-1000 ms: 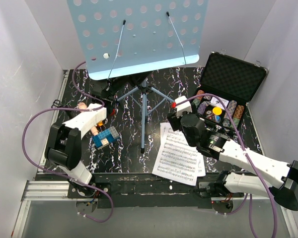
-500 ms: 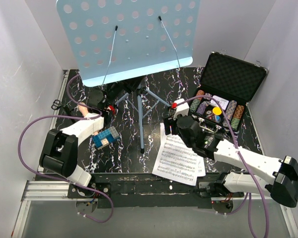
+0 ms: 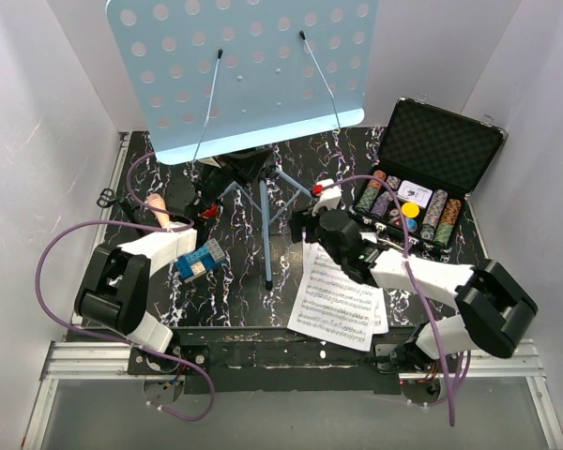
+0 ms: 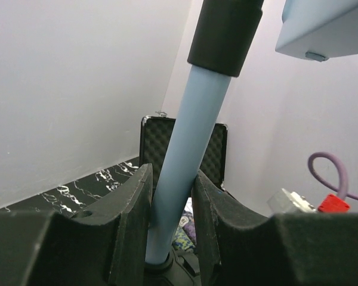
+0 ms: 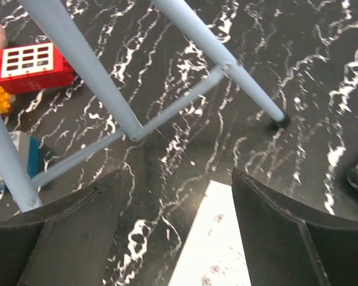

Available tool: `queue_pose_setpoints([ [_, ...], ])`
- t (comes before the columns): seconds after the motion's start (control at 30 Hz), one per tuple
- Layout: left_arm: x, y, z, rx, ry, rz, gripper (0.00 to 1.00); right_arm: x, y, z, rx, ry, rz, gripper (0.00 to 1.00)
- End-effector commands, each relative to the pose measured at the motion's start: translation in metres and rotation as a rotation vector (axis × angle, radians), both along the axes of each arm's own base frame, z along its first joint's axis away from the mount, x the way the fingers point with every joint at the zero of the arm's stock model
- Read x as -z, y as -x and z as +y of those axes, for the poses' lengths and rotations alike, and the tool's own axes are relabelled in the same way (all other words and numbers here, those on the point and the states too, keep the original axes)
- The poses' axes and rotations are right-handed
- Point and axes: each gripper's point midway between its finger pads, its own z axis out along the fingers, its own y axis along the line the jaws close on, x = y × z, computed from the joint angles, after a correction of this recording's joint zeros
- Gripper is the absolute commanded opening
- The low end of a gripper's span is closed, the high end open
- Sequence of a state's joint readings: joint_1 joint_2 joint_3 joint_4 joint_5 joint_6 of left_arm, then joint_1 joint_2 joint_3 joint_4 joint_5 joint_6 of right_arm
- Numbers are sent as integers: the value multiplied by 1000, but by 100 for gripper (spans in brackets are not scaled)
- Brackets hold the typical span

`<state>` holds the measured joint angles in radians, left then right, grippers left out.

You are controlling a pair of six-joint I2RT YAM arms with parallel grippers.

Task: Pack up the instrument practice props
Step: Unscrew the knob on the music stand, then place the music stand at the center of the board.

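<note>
The light-blue perforated music stand stands at the back on its tripod legs. My left gripper reaches under the panel. In the left wrist view it is shut on the stand's light-blue pole. White sheet-music pages lie on the mat at the front right. My right gripper hovers open by the pages' far corner. In the right wrist view its jaws are wide apart over the mat, with a page corner below and the tripod legs just ahead. A pinkish, rod-like object pokes out beside the left arm.
An open black foam-lined case of poker chips sits at the back right. Blue toy bricks lie by the left arm, and a red brick lies near them. Scissors lie at the left edge. White walls enclose the table.
The stand has shifted left with my left gripper on its pole. The right arm has swung left from the chip case toward the tripod legs, its jaws a little wider.
</note>
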<state>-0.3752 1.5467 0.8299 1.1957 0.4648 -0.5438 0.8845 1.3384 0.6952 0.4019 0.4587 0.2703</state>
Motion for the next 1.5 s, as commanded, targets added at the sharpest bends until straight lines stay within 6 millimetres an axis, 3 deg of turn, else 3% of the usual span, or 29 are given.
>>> queue_pose_setpoints([
  [0.0, 112, 18, -23, 157, -159, 373, 0, -55, -22, 44, -77, -173, -110, 81],
  [0.23, 108, 17, -23, 159, -165, 394, 0, -66, -33, 73, -147, -254, -154, 81],
  [0.5, 98, 15, -26, 174, -141, 398, 0, -65, -45, 91, -173, -309, -167, 81],
  [0.9, 79, 23, -29, 221, -104, 395, 0, -67, -73, 115, -172, -377, -214, 71],
  [1.03, 78, 26, -29, 228, -103, 395, 0, -74, -78, 123, -195, -380, -245, 58],
  [1.33, 72, 27, -26, 215, -95, 377, 0, -75, -76, 121, -214, -371, -244, 3],
  [1.47, 61, 24, -26, 208, -77, 353, 0, -71, -73, 113, -200, -327, -217, 1],
])
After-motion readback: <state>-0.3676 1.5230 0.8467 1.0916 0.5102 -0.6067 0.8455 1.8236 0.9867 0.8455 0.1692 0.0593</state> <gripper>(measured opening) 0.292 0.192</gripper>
